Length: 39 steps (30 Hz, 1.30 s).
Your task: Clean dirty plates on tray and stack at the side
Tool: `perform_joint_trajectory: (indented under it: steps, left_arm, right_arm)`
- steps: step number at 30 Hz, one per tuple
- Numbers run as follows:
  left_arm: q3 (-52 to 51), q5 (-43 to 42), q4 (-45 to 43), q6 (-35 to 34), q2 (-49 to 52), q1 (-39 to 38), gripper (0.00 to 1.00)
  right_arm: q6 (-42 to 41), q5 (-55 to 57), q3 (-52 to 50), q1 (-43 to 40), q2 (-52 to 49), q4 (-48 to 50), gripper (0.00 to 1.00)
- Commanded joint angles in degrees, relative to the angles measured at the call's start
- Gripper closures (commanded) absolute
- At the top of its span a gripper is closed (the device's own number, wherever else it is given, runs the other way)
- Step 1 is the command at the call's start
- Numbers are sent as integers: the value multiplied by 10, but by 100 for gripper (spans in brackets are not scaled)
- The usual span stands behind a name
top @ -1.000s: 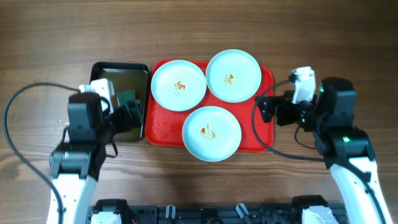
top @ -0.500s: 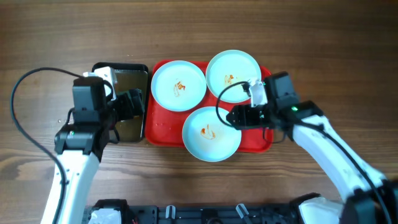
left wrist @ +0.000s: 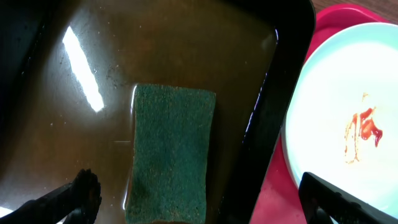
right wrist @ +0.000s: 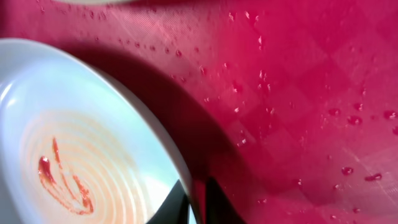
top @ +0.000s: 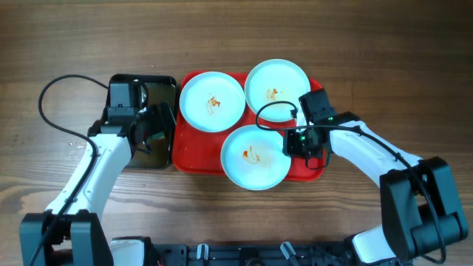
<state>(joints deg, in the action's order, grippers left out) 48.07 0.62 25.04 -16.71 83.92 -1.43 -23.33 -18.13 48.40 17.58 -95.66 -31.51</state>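
my right gripper (right wrist: 198, 202) is pinching the right rim of the front plate (top: 255, 157), which has a red smear in its middle and overhangs the near edge of the red tray (top: 194, 151). the back-left plate (top: 212, 101) and back-right plate (top: 277, 89) lie on the tray behind it, both smeared too. my left gripper (left wrist: 202, 198) hangs spread wide over the green sponge (left wrist: 171, 152) in the black tray (left wrist: 273, 112) on the tabletop (top: 74, 44).
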Motion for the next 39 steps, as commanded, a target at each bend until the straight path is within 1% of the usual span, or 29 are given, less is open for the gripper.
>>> perform_joint_trajectory:
  steps: [1,8,12,13,14,17,19,23,25,26,27,28,29,30,33,39]
  left_arm:
    - [9,10,-1,-9,6,3,0]
    - [9,10,0,-9,13,3,0]
    - [9,10,-12,-9,51,3,0]
    - [9,10,-24,-9,64,3,2]
    - [9,10,-33,-9,72,3,5]
    - [9,10,-62,-9,89,3,28]
    - [9,10,-75,-9,94,3,35]
    - [9,9,-73,-9,119,3,36]
    - [9,9,-64,-9,133,3,49]
    - [9,10,-57,-9,136,3,52]
    - [9,10,-55,-9,136,3,63]
    - [9,10,-56,-9,136,3,70]
    - [9,10,-56,-9,136,3,85]
    - [9,10,-59,-6,136,3,96]
    - [9,10,-64,-4,123,3,96]
    - [10,10,-64,-4,35,3,96]
  right_arm:
    - [-56,5,10,2,-6,19,95]
    - [-57,6,10,2,-6,25,96]
    - [-55,5,10,2,-6,25,96]
    - [-53,5,10,2,-6,26,96]
    - [-53,5,10,2,-6,26,96]
    - [-53,5,10,2,-6,25,96]
    - [-52,5,10,2,-6,25,96]
    - [-52,5,10,2,-6,25,96]
    - [-52,5,10,2,-6,25,96]
    - [-52,5,10,2,-6,25,96]
    - [-53,5,10,2,-6,25,96]
    - [-52,5,10,2,-6,25,96]
    - [-53,5,10,2,-6,24,96]
    - [-52,5,10,2,-6,23,96]
    - [-52,5,10,2,-6,23,96]
    - [-52,5,10,2,-6,23,96]
